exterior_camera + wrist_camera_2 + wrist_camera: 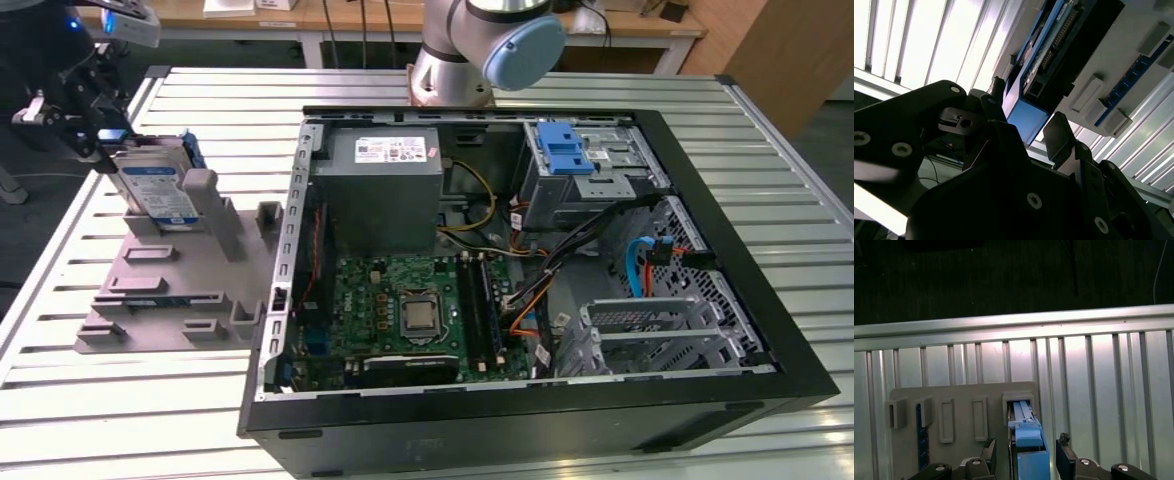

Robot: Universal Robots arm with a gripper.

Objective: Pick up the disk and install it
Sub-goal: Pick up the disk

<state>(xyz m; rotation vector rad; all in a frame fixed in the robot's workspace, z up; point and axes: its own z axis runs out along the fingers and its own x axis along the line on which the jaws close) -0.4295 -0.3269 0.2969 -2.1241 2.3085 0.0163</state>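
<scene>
**Hand (1025, 447) wide around the upright disk (151, 188)**

The disk stands on edge in the grey stand (174, 285) on the table (134, 420), with the open fingers either side of its blue frame. An off-centre close could tilt it — jamming it in its slot — and a shallow hold may slip.

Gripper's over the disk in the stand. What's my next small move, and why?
Probably close the jaws. In the first wrist view the gripper straddles the disk, which stands upright in the grey stand; the jaws are open, one on each side of its blue frame, with a gap at each.
</scene>
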